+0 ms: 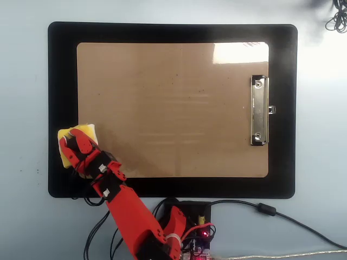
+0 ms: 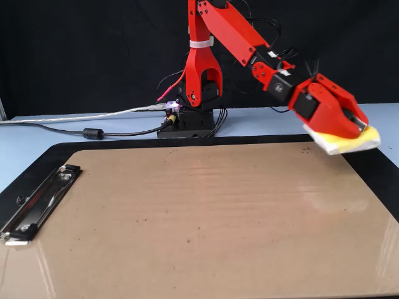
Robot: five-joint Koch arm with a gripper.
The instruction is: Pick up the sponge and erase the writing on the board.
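Note:
The tan board (image 1: 173,108) (image 2: 187,224) lies on a black mat, its silver clip (image 1: 259,110) (image 2: 37,202) on the right in the overhead view. No writing shows on it, only a few dark specks. My red gripper (image 1: 73,142) (image 2: 355,124) is shut on the yellow sponge (image 1: 87,131) (image 2: 349,142). The sponge hangs in the air, clear of the surface. In the overhead view it is over the board's lower left edge and the mat; in the fixed view it is at the far right.
The black mat (image 1: 62,81) (image 2: 374,168) frames the board on the light blue table. The arm's base (image 1: 184,216) (image 2: 193,118) with its cables sits just off the mat's edge. A coiled cable (image 1: 339,21) lies at the top right in the overhead view.

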